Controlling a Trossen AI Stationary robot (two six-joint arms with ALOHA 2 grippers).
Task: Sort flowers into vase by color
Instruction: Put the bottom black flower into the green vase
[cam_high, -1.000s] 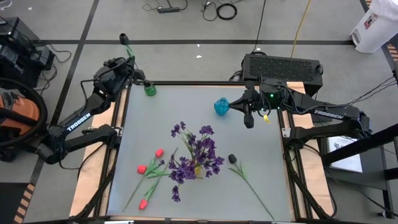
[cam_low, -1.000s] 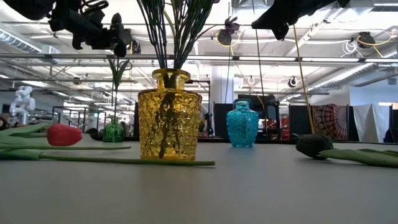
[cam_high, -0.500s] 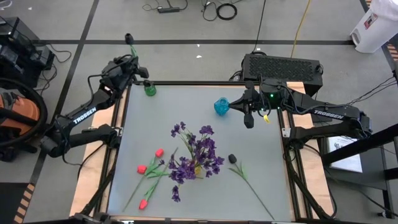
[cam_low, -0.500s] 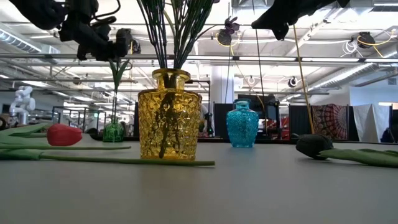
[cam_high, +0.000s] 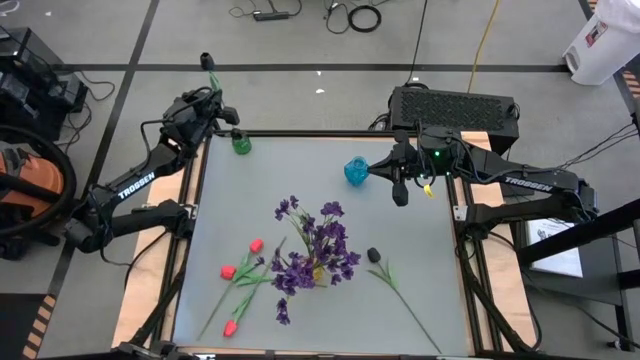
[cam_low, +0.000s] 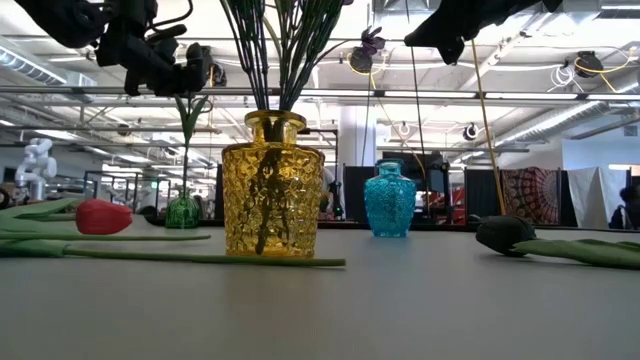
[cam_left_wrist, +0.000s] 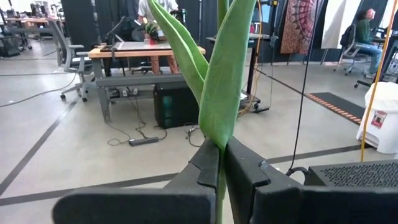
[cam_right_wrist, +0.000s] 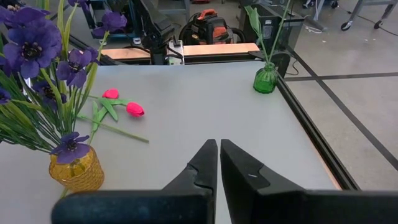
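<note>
Left end effector (cam_high: 208, 92) clamped on black-headed flower's (cam_high: 207, 62) green stem above green vase (cam_high: 241, 144) at tabletop's (cam_high: 420, 240) far-left corner; stem stands near upright, lower end in vase. Right end effector (cam_high: 399, 197) closed, empty, beside blue vase (cam_high: 356, 171).

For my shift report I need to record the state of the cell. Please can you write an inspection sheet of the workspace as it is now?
Surface: grey table, no spills seen.
Job's things: yellow vase holding purple flowers; green vase at the far left corner; empty blue vase; three red tulips and one black flower lying flat.
Clutter: nothing seen.
End effectors: left end effector shut on a green flower stem standing in the green vase; right end effector shut, empty, beside the blue vase.
Cables: loose cables on the floor beyond the table.
Surroundings: vacuum cleaner to the left; a seated person far off.
</note>
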